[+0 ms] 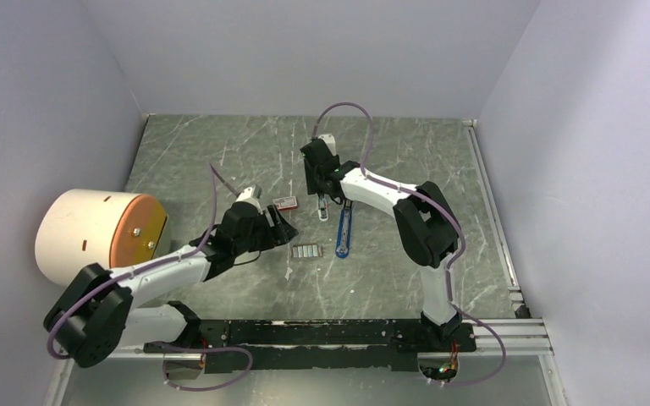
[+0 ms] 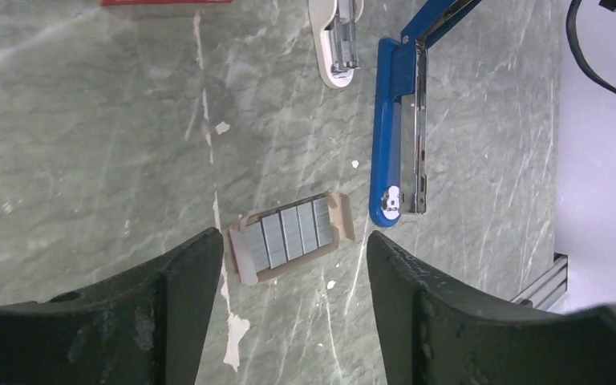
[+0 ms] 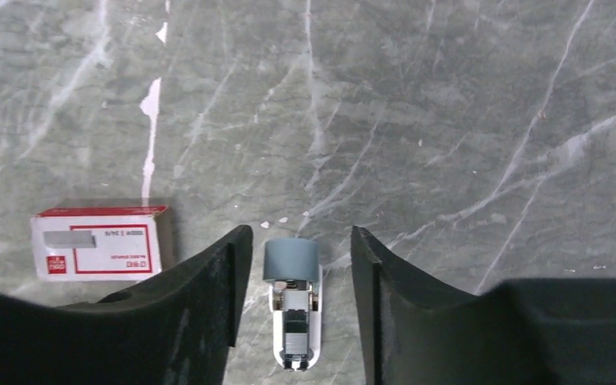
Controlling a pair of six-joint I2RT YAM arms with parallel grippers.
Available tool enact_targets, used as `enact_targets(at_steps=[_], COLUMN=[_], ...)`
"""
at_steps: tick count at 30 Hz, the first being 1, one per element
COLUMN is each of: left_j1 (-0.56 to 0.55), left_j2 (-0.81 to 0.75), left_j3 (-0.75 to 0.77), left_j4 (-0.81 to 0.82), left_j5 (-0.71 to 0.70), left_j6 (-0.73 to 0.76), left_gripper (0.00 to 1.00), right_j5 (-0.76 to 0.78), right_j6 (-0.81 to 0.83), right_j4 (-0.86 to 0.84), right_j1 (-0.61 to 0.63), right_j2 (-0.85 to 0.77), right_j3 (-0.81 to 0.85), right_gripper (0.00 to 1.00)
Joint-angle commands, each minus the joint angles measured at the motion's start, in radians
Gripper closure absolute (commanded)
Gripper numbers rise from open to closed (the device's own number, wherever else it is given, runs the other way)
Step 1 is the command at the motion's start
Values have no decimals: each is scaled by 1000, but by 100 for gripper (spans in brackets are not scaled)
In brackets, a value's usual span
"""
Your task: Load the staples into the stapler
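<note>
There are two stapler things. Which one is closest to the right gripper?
The short pale one with the grey tip, showing between the right gripper's open fingers. The long blue stapler lies farther off.

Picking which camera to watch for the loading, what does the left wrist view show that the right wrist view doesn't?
Only left wrist: the staples between the fingers of the open left gripper, and the blue stapler beside them, metal channel exposed. Only right wrist: the open right gripper straddling the pale piece, and the label on the red-and-white box. Both: the pale piece, that box's edge, the marble table.
</note>
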State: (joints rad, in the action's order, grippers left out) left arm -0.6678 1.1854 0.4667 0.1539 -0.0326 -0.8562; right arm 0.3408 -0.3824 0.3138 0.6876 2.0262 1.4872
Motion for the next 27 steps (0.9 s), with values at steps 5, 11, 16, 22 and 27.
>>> enact_targets(at_steps=[5, 11, 16, 22, 27], left_j1=[18, 18, 17, 17, 18], left_j2=[176, 317, 426, 547, 637], left_j3=[87, 145, 214, 290, 334], left_j4=[185, 263, 274, 312, 345], left_j5=[151, 192, 182, 186, 176], left_j6=[24, 30, 53, 46, 19], left_gripper=[41, 53, 56, 64, 73], right_j5=[-28, -26, -36, -48, -56], right_j6=[31, 49, 47, 49, 38], right_j4=[48, 48, 41, 33, 27], right_j1=[-23, -25, -23, -23, -22], right_j2=[-9, -10, -21, -42, -63], right_j3=[18, 21, 17, 5, -13], right_gripper=[55, 63, 69, 73, 74])
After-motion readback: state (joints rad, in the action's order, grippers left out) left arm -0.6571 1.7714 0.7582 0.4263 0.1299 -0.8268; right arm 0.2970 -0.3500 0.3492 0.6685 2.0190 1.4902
